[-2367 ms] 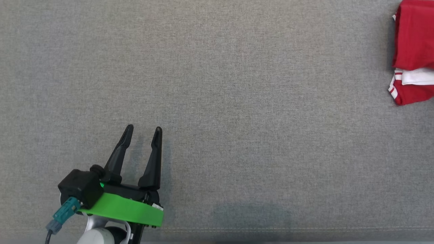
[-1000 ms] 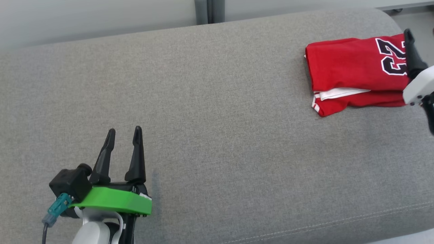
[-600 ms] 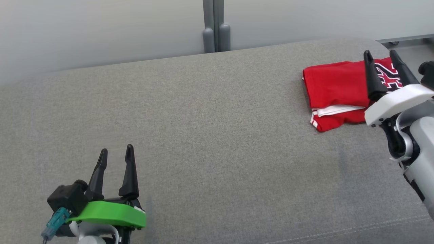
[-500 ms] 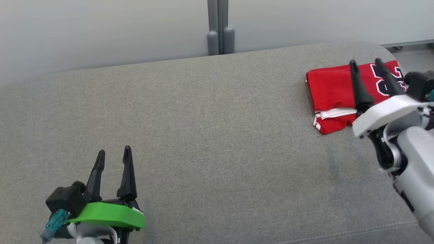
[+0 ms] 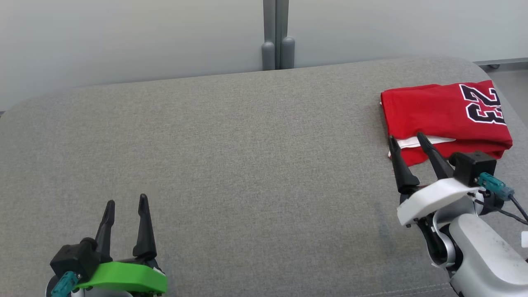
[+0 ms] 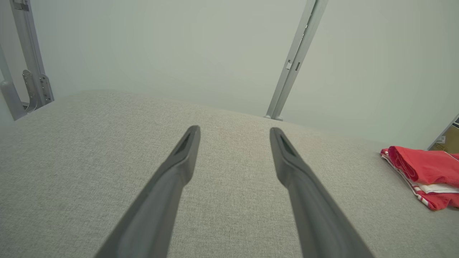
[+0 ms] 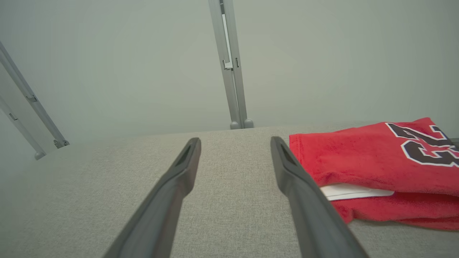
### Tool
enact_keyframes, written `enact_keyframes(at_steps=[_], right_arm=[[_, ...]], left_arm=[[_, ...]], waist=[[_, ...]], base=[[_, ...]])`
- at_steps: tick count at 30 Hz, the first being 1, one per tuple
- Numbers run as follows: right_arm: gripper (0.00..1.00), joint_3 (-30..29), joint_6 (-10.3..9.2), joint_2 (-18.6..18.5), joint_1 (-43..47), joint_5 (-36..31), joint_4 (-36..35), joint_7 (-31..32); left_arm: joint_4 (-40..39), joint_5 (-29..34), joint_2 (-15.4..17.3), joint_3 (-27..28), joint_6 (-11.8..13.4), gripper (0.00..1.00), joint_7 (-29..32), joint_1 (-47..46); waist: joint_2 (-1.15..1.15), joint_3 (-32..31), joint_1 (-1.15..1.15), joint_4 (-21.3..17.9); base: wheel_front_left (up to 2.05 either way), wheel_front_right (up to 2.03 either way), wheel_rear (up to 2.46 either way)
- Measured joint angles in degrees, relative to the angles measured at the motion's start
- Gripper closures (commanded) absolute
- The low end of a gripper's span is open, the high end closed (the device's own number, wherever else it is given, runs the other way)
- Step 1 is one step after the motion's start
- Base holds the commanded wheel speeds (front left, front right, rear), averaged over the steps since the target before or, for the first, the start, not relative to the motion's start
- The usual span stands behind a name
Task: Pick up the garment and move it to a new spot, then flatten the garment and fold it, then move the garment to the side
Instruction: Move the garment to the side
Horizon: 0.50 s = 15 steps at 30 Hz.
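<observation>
The head view looks forward and down from above onto the grey upholstered bench (image 5: 247,165), reaching the pale wall panels (image 5: 123,37) behind. Each wrist view sits low and close over the fabric, facing that wall along its own fingers (image 7: 168,190). All three share the folded red jersey (image 5: 429,111) at the bench's right end and, probably, one grey post (image 5: 277,41).

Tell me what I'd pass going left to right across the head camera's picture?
Left tool, open and low in the picture → grey post at the back wall → folded red garment near the cushion's right end.
</observation>
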Motion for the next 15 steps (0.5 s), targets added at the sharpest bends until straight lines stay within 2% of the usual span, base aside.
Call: enact_keyframes(at_steps=[6,15], right_arm=[[0.0,-5.0,-0.02,2.3,4.7,-3.8,-0.8,0.0],[0.0,-7.0,-0.02,6.1,8.7,-8.8,-4.4,0.0]], left_arm=[[0.0,0.6,0.0,0.4,0.1,0.0,0.0,1.3],[-0.2,1.1,-0.4,1.3,0.1,0.0,0.0,2.0]], waist=[[0.0,0.1,0.0,0.0],[0.0,0.3,0.0,-0.1]], base=[[0.0,0.0,0.0],[0.0,0.0,0.0]])
